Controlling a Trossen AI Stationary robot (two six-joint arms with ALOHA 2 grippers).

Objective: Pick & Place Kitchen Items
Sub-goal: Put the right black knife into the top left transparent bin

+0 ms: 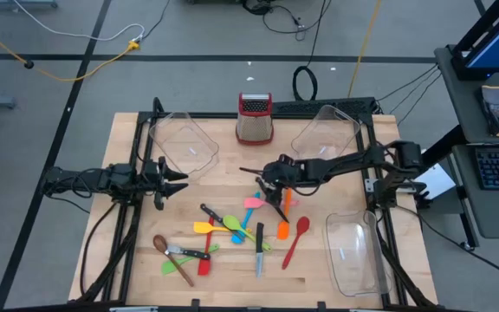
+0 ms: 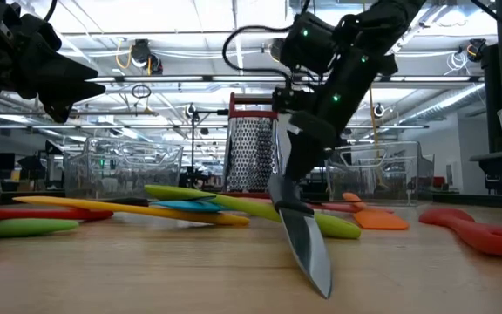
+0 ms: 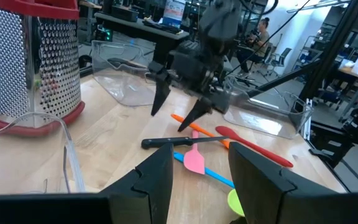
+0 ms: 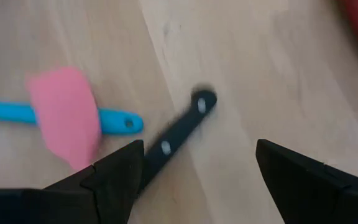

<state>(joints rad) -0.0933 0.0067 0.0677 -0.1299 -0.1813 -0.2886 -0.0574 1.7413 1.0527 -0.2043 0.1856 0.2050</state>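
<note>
Nearest you, at the front edge of the table [image 1: 128,130], lies the utensil pile: a brown spoon [image 1: 160,243] at about seven o'clock from the table's centre, green spatulas [image 1: 178,269] beside it, a steel knife [image 1: 259,256] at six o'clock, and a red spoon [image 1: 296,240] toward five o'clock, next to a clear bin [image 1: 358,254]. A little farther in, the yellow spatula [image 1: 204,227] and an orange spatula [image 1: 283,230] sit amid the pile. At the centre, your right gripper [image 1: 269,178] hovers with its fingers spread wide and nothing between them, directly over a black-handled knife [image 4: 178,138] that lies across the pink spatula [image 4: 66,112]. At nine o'clock, your left gripper [image 1: 170,180] waits above the table with its fingers parted, holding nothing. Farthest back, at twelve o'clock, stands the box grater [image 1: 255,118], between two more clear bins [image 1: 184,143].
</note>
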